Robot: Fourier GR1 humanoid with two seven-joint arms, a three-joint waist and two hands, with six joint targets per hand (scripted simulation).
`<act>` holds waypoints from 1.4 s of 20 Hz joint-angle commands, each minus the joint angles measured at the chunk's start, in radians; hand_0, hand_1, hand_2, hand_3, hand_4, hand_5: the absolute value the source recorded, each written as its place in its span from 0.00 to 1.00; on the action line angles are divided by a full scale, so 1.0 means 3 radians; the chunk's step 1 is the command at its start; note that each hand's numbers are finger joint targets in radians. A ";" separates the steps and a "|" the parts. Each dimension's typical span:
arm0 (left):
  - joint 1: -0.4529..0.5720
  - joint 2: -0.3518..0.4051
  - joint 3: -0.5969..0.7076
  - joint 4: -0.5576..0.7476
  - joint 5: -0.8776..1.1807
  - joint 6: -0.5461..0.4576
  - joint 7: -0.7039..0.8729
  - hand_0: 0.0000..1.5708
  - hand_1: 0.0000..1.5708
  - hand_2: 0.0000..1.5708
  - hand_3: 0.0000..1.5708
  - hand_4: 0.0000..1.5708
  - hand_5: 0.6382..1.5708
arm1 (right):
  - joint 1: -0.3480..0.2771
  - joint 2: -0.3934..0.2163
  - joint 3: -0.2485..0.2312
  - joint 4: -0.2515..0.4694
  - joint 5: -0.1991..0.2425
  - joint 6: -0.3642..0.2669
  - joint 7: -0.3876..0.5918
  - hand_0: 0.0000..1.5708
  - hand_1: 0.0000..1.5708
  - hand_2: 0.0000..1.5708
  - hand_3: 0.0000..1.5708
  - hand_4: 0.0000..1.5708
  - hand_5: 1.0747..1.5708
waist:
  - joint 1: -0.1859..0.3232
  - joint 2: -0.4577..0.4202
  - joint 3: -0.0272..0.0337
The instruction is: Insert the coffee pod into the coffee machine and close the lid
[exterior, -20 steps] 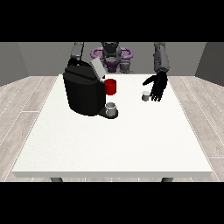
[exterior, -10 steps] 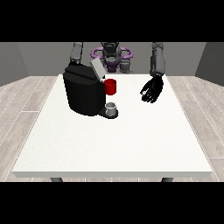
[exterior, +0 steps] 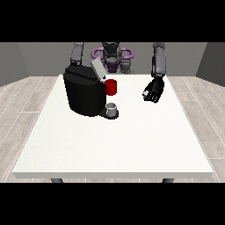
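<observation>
Hand at the view's right (exterior: 154, 91) hangs over the surface (exterior: 132, 140), fingers curled, likely round the pod, though it's hidden. Machine (exterior: 83, 90) sits well apart, lid (exterior: 97, 69) tilted up, ready to load. Other hand's hidden behind it.

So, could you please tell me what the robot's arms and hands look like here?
Both arms are grey, segmented cylinders with darker joints. The one visible robot hand, at the view's right, is black with separate fingers and a thumb. No cables or markings show.
</observation>
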 commanded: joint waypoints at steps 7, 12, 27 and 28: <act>-0.0193 -0.0146 0.0023 0.0343 -0.0284 -0.0054 -0.0162 0.72 0.72 0.76 0.69 0.25 1.00 | -0.0013 0.0037 -0.0054 0.0274 -0.0041 -0.0068 0.0006 0.00 0.00 0.00 0.00 0.00 1.00 | 0.0095 -0.0176 -0.0002; -0.0170 -0.0344 0.0167 0.0190 -0.0001 -0.0101 -0.0391 0.90 0.90 0.89 0.85 0.31 1.00 | 0.0060 -0.0086 -0.0194 0.0411 0.0061 -0.0222 -0.0055 0.00 0.00 0.00 0.00 0.00 1.00 | 0.0208 -0.0288 -0.0002; -0.0844 -0.0488 0.0241 0.0029 0.0045 -0.1025 0.0099 0.91 0.91 0.89 0.85 0.35 1.00 | -0.0005 -0.0141 -0.0150 0.0615 0.0097 -0.0052 0.0030 0.00 0.00 0.00 0.00 0.00 1.00 | 0.0046 -0.0649 -0.0001; -0.0826 -0.0465 0.0190 -0.0109 -0.0002 -0.1087 0.0069 0.91 0.91 0.89 0.85 0.35 1.00 | -0.0030 -0.0095 -0.0209 0.0759 0.0108 -0.0166 -0.0076 0.00 0.00 0.00 0.00 0.00 1.00 | 0.0211 -0.0678 0.0000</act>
